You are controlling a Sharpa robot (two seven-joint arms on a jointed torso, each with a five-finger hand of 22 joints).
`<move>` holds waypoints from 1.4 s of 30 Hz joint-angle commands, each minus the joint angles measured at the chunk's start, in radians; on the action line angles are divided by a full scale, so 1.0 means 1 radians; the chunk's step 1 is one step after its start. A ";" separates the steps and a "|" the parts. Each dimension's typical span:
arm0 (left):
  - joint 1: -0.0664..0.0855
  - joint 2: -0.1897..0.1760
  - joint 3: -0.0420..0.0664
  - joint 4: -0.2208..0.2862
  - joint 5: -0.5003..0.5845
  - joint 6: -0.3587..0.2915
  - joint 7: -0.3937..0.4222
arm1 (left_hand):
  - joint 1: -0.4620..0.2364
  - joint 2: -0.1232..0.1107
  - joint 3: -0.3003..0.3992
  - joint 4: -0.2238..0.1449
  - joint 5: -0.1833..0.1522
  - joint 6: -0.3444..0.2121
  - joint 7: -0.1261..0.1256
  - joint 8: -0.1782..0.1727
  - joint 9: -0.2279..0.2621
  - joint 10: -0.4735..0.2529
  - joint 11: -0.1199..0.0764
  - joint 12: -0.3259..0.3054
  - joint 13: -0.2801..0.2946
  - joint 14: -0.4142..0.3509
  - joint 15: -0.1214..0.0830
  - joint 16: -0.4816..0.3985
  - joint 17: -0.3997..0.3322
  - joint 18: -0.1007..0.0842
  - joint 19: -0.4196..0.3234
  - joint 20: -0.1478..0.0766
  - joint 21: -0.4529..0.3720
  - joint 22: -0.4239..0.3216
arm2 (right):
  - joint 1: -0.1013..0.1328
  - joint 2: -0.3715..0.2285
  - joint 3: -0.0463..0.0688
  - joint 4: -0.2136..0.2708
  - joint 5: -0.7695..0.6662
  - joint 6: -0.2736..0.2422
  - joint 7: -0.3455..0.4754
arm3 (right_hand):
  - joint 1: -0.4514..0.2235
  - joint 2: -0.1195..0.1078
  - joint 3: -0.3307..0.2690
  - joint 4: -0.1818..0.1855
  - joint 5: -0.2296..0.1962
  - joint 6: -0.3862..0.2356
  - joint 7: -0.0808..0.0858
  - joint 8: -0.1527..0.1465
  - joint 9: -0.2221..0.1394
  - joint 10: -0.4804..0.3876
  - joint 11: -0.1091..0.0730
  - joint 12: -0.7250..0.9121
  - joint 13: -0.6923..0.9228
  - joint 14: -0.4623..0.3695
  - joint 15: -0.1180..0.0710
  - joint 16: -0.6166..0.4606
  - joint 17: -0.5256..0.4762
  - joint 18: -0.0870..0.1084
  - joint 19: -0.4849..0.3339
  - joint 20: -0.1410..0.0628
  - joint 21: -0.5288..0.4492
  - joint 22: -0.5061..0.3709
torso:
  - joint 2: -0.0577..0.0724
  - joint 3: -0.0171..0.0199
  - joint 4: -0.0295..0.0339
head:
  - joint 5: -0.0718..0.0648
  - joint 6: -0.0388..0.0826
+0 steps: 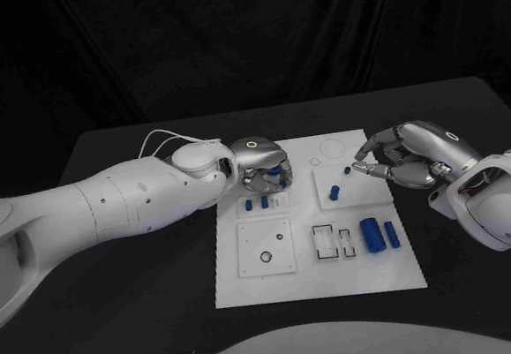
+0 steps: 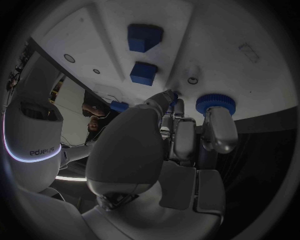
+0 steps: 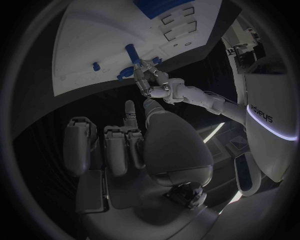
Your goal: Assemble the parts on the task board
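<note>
Left hand: silver left hand (image 1: pixel 262 164), upper centre, pinches a small blue cylindrical part (image 1: pixel 277 172) over the white task board (image 1: pixel 284 284).
Right hand: silver right hand (image 1: pixel 401 155), fingers curled, apparently empty.
Risk: the part could tilt and jam.

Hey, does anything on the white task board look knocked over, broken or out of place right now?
Nothing stands out. The task board lies flat, two blue cylinders lie side by side near its right edge, and the left hand holds a blue part over it.

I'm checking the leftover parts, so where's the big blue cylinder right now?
In the head view the big blue cylinder lies on the task board, on its near right part, between a rectangular slot and a thinner blue cylinder.
</note>
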 commanded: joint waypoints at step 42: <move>0.022 -0.177 0.001 0.137 0.000 -0.044 -0.031 | -0.008 0.002 0.004 0.007 -0.037 -0.037 0.005 -0.028 -0.008 -0.003 0.008 -0.081 -0.035 -0.008 0.003 -0.026 -0.032 0.008 -0.006 0.004 -0.023 0.140 | -0.032 0.017 0.000 -0.032 0.023 0.036 -0.021 | -0.001 -0.002 0.004 -0.002 0.005 0.003 0.001 -0.009 -0.003 0.104 -0.004 0.004 0.263 0.094 -0.007 -0.017 0.220 0.005 0.017 -0.004 -0.028 0.195 | -0.007 0.0028 -0.0011 | 0.007 0.000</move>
